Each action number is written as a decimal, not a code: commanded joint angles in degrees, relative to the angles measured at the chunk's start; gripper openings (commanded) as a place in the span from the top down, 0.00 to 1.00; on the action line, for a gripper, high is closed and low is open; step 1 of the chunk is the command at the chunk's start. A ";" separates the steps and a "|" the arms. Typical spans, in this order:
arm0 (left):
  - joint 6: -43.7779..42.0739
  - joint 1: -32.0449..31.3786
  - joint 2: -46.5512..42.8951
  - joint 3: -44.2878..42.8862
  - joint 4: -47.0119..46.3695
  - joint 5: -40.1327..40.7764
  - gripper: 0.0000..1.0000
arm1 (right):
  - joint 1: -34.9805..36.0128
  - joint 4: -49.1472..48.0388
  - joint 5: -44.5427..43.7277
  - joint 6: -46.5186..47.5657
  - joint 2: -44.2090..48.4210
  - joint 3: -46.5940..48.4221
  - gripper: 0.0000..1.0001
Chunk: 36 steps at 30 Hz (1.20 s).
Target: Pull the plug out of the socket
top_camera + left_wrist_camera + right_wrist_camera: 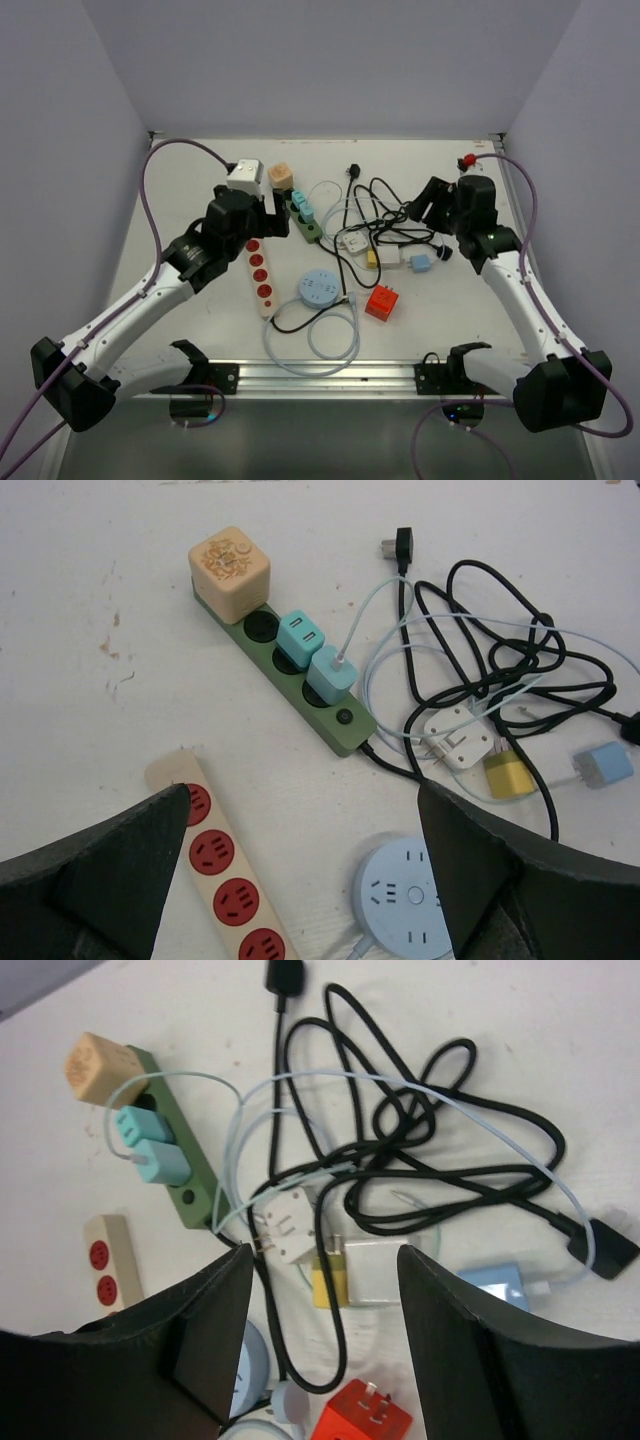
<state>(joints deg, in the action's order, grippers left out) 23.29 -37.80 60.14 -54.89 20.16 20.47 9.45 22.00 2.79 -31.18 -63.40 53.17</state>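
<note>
Finding: your task is not finished. Three items remain seated on the green power strip (pixel 352 730). A beige cube adapter (pixel 230 572) sits at its far end. After one bare socket comes the first teal charger (pixel 301 636), and touching it, nearer the strip's switch, the second teal charger (pixel 331 672), which carries a pale cable (pixel 372 610). Beyond the strip's switch end, a white adapter (pixel 288 1222), a yellow plug (pixel 322 1285) and a blue charger (pixel 500 1285) lie loose among black cord with prongs exposed. I judge those need nothing further.

Orientation: the strip lies flat on the tabletop (pixel 80 600). Its long axis runs diagonally from the cube end, away from the arm bases, to the switch end nearer them. Both teal chargers stand upright on its face, so you would likely pull straight up.

Jaws: the left gripper (pixel 305 795) hangs over the strip's near side, jaws spread wide and empty. The right gripper (pixel 325 1255) hangs beyond the strip's switch end above the loose plugs, jaws parted and gripping nothing.
</note>
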 commanded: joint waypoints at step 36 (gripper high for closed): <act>-12.57 0.71 -13.91 3.74 -8.74 17.68 0.00 | 31.77 -5.39 -15.00 23.44 -60.62 46.51 0.92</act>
<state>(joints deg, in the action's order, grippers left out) 12.14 -37.26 46.89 -49.76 13.43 38.50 40.93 19.42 -8.34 -8.54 -126.23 101.47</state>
